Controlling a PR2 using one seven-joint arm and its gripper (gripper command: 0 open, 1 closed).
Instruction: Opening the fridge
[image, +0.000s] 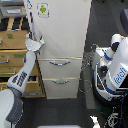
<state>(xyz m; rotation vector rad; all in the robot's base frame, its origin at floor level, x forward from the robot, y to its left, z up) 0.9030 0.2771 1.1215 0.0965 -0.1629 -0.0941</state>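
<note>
Gripper at the left edge of the fridge's upper door.

The fridge (62, 40) stands in the middle of the exterior view, its tall off-white upper door bearing a small green sticker (43, 9) near the top, with two drawers (60, 63) and curved silver handles below. The robot arm (22, 75) rises from the lower left of the view, and its gripper (35, 42) sits against the door's left edge, about level with the door's lower part. The fingers (39, 39) touch or overlap that edge; whether they are apart or clamped on it cannot be told at this size. A wooden cabinet (12, 52) stands just left of the fridge, behind the arm, and a white-and-blue robot (114, 67) stands to its right.
</note>
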